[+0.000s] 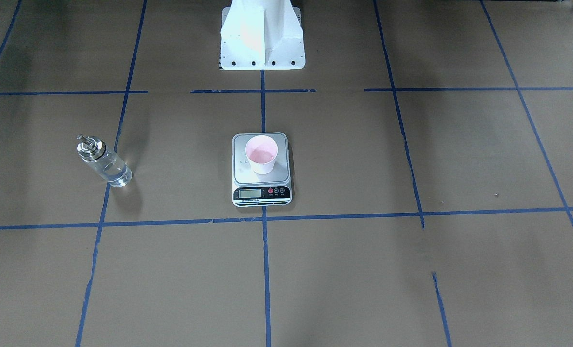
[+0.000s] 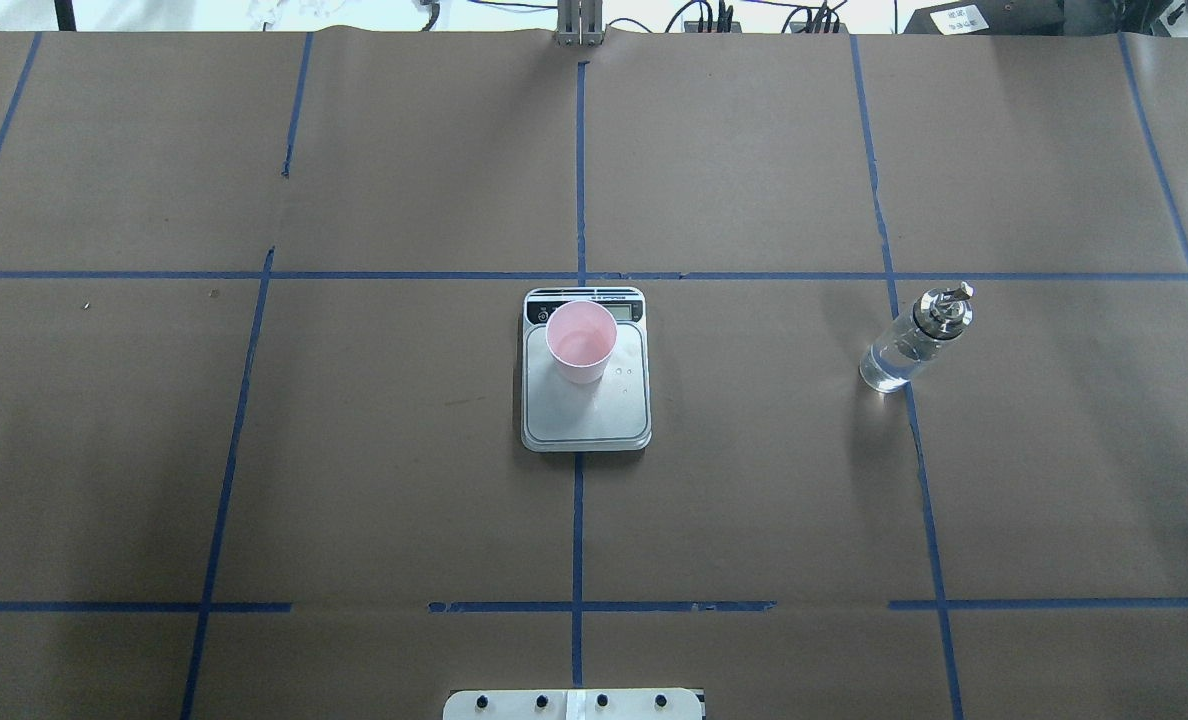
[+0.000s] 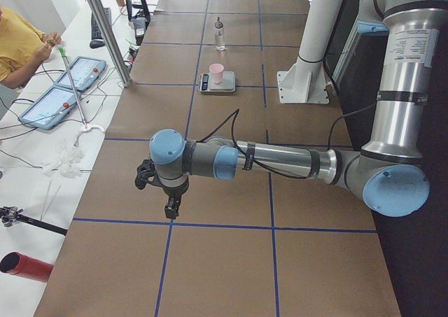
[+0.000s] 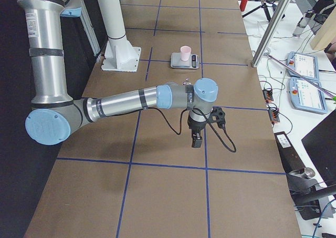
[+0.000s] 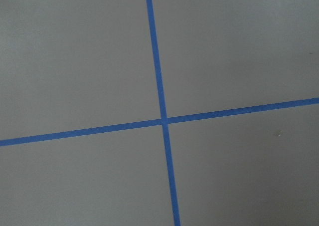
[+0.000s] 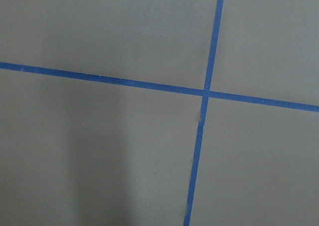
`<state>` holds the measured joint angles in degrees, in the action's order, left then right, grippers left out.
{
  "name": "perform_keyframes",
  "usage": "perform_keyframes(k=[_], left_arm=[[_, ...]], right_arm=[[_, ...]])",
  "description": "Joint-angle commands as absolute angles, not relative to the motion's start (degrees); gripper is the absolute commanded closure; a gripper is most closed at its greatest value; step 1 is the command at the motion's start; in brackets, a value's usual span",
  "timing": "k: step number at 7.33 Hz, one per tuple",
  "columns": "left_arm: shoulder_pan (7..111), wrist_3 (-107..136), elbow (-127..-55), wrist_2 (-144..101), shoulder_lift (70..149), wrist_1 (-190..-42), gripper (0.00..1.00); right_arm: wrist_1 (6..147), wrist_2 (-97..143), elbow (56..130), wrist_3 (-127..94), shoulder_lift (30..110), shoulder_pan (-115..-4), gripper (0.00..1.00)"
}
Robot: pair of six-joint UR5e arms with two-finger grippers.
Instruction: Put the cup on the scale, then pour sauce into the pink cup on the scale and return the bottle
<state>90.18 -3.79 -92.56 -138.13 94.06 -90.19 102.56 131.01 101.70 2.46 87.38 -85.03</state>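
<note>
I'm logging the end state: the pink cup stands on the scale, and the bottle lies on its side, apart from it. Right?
Not quite: the bottle stands upright, as the exterior left view shows. The cup is on the scale.

Brown paper-covered table (image 2: 354, 450) gridded with blue tape (image 2: 578, 150), white bench (image 3: 24, 191) alongside.

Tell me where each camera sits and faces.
Front-facing: across the table, facing the white pedestal; pale pink tapered cup on silver-topped digital scale, clear glass bottle.
Overhead: behind the robot, looking forward; base plate only; shares cup, scale, bottle.
Exterior left: left table end; left arm near.
Exterior right: right table end; right arm near.
Left wrist: down at blue tape cross; no body.
Right wrist: likewise.
</note>
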Motion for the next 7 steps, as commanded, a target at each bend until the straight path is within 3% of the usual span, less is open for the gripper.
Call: perform_keyframes(k=[1, 7], left_arm=[[90.18, -4.13, -94.12, -139.31, 93.52, -90.18, 0.00], [90.09, -3.87, -91.93, -138.96, 94.04, -90.53, 0.00]], right_arm=[[102.92, 131.57, 100.47, 2.37, 87.36, -84.38, 0.00], [102.13, 133.33, 97.66, 2.37, 87.45, -84.38, 0.00]])
